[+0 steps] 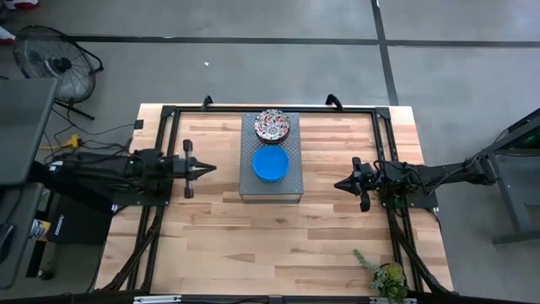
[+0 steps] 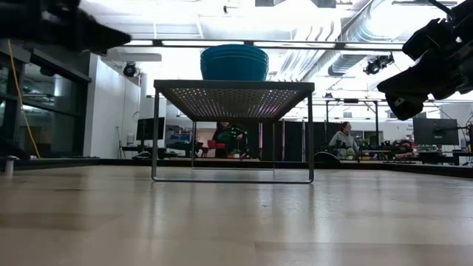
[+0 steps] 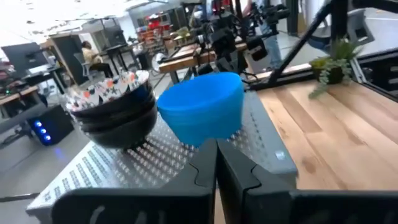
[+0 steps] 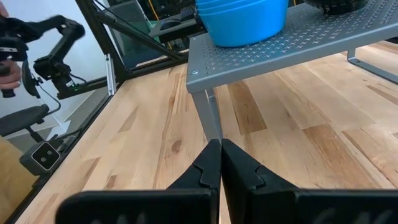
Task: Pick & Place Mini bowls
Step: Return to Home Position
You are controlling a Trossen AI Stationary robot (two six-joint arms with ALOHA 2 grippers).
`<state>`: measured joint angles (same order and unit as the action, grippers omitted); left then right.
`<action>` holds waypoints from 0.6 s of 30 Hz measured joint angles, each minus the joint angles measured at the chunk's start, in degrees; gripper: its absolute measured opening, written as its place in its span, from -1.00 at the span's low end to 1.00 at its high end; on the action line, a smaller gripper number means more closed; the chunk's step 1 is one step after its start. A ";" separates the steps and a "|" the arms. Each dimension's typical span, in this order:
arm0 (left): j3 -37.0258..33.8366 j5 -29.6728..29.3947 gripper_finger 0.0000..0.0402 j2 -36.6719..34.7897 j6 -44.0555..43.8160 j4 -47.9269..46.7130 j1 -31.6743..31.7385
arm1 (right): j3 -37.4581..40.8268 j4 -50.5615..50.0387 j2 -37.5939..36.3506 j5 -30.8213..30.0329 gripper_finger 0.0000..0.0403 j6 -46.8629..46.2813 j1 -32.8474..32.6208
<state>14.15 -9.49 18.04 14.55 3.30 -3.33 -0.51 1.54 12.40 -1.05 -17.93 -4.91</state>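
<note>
At the near right corner of the pale wooden plank table (image 1: pixel 211 245) sits a small green potted plant (image 1: pixel 384 274), well apart from everything else. Farther in, the left gripper (image 1: pixel 209 169) hangs left of the grey perforated metal shelf (image 1: pixel 291 191) and the right gripper (image 1: pixel 339 183) hangs right of it. Both point inward and are clear of the shelf. Each wrist view shows that arm's two dark fingers pressed together with nothing between them. On the shelf's near half stands the stack of plain bright blue mini bowls (image 1: pixel 270 163), nested so that only their rims tell them apart. Just beyond it, close beside though I cannot tell whether touching, stands the stack of white mini bowls with a red-and-dark floral pattern (image 1: pixel 272 125), which are dark on the outside. Every bowl I can see is on the shelf, so the sorting looks finished and the right arm is still, though the left arm is still moving. Should a bowl need lifting, I judge them light, stiff and smooth-walled, likely slippery. The patterned ones may chip if they are ceramic, which I cannot tell. The sound hold is across the top bowl's rim, one finger inside and one outside, raised straight so the bowl beneath is not dragged along. Beyond the table's far left corner a black floor fan (image 1: pixel 51 63) stands on the grey floor.
</note>
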 joint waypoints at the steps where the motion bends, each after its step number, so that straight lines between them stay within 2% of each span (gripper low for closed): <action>1: -0.61 0.34 -1.00 -2.24 0.18 -1.74 0.04 | 0.00 0.01 0.00 0.01 -1.00 0.00 -0.01; 5: -1.29 4.53 -1.00 -7.82 0.23 -6.43 2.56 | 0.01 0.01 0.00 0.01 -1.00 0.00 -0.01; 11: -1.51 12.27 -1.00 -11.49 1.77 -6.69 6.62 | 0.00 0.02 0.00 0.00 -1.00 0.00 0.00; 18: -7.77 13.10 -1.00 -15.19 0.20 0.57 7.08 | 0.01 0.02 0.00 0.01 -1.00 0.00 -0.01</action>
<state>6.38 3.61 2.85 14.74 3.87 3.75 -0.50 1.56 12.40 -1.04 -17.93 -4.93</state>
